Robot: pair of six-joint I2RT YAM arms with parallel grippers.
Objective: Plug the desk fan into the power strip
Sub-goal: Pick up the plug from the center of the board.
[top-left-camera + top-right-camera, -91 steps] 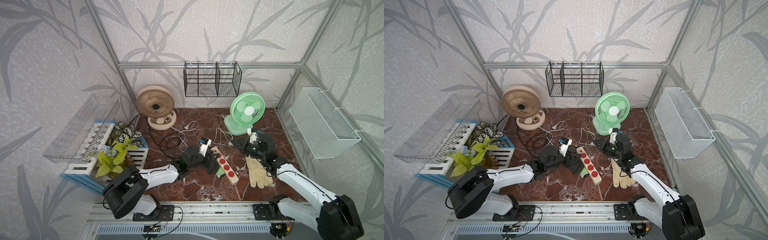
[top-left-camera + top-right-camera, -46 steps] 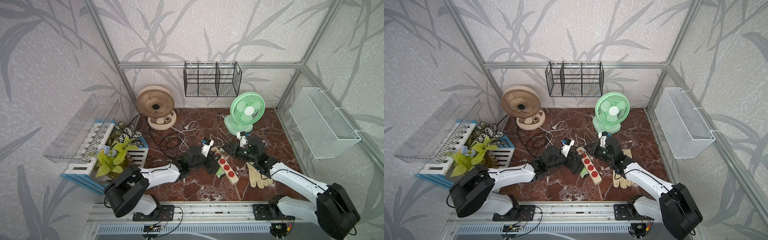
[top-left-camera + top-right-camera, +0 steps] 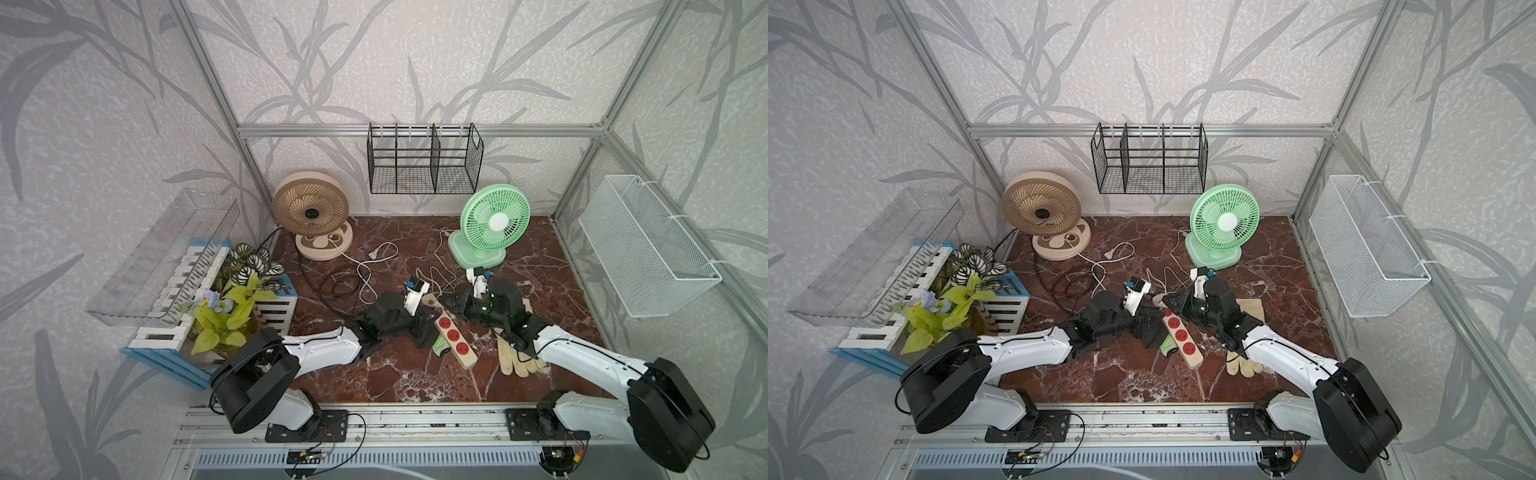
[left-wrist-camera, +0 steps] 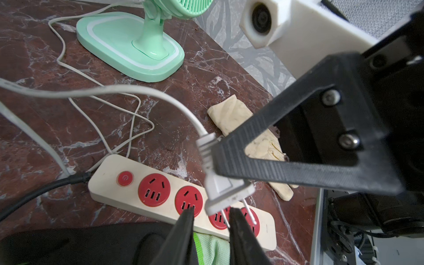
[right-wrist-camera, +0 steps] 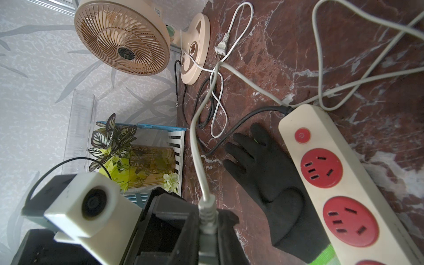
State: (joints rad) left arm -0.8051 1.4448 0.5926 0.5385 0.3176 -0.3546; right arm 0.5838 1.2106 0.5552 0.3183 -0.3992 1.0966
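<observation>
The power strip (image 3: pixel 453 337) (image 3: pixel 1180 333) lies slanted mid-table, cream with red sockets (image 4: pixel 154 189) and a red button (image 5: pixel 302 135). My right gripper (image 3: pixel 451 301) (image 5: pixel 207 229) is shut on the grey-white plug (image 4: pixel 226 190) (image 5: pixel 207 218) of the green desk fan (image 3: pixel 494 222) (image 3: pixel 1224 220). It holds the plug just above the strip's far sockets, prongs pointing down. My left gripper (image 3: pixel 427 330) (image 4: pixel 211 213) sits low over the strip beside the prongs. Its jaws stand a narrow gap apart, and nothing shows gripped between them.
A beige fan (image 3: pixel 311 208) stands back left, its loose plug (image 3: pixel 374 254) and cords coiled mid-table. A black glove with a green cuff (image 5: pixel 270 174) lies against the strip and cream gloves (image 3: pixel 515 353) lie to its right. A planter crate (image 3: pixel 232 299) stands left and a mesh basket (image 3: pixel 648 249) hangs right.
My right gripper has carried the plug leftwards and forwards, from beside the green fan to over the strip. My left gripper's jaws have narrowed; that arm has barely moved.
</observation>
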